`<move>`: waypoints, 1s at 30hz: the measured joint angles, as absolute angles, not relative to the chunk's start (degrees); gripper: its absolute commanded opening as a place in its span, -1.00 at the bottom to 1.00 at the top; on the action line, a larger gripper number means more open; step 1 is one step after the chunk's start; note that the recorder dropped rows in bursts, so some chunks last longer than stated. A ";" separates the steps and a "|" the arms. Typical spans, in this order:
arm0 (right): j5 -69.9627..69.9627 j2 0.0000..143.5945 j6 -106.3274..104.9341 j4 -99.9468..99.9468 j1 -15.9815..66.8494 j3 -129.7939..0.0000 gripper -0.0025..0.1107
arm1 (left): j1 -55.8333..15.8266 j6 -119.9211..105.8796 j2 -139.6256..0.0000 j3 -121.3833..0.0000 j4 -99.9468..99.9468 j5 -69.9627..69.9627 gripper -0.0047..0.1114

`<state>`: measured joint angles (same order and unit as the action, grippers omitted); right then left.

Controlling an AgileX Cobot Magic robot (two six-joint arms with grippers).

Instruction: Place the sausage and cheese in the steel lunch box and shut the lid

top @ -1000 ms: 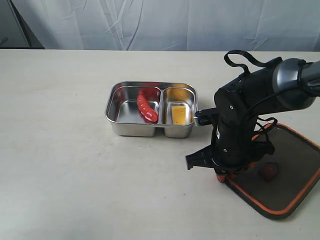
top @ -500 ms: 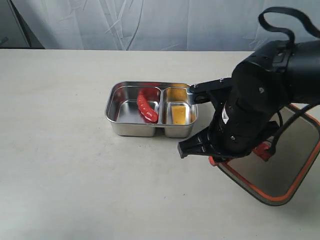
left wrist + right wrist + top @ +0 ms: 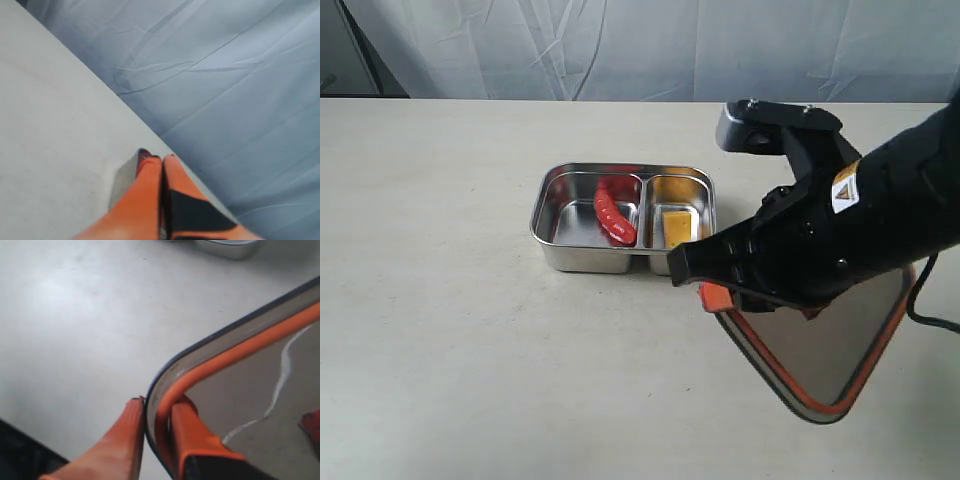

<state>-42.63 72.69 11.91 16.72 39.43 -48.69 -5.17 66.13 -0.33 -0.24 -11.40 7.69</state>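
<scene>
A pale surface (image 3: 440, 330) runs back to a creased blue-grey cloth backdrop (image 3: 620, 50). The left gripper (image 3: 162, 159), pressed together and empty, hovers well short of the cloth. The steel lunch box (image 3: 552, 215) holds the sausage (image 3: 613, 218) in its left compartment and the cheese (image 3: 677, 228) in its right. Just right of the box, the right gripper (image 3: 159, 406) pinches the rim of the tilted lid (image 3: 820, 360). The right arm (image 3: 840, 230) leans low over it.

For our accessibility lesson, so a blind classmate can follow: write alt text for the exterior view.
The right gripper clamps a corner of the dark translucent lid, holding it tilted just right of the open steel lunch box on a pale table. The sausage lies in its larger left compartment, the cheese in the smaller right one.
</scene>
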 measured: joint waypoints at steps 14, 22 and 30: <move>-38.90 65.35 -19.80 58.19 39.43 -48.48 -0.97 | -14.38 11.37 -0.33 -0.21 55.57 13.20 -0.92; -40.48 65.35 -33.64 74.75 39.43 -48.48 -0.97 | -15.33 -47.29 -0.30 -0.57 96.49 29.21 -0.92; -43.17 65.35 -43.62 87.67 39.43 -48.48 -0.97 | -15.33 -57.55 -0.30 -1.12 98.93 32.62 -0.35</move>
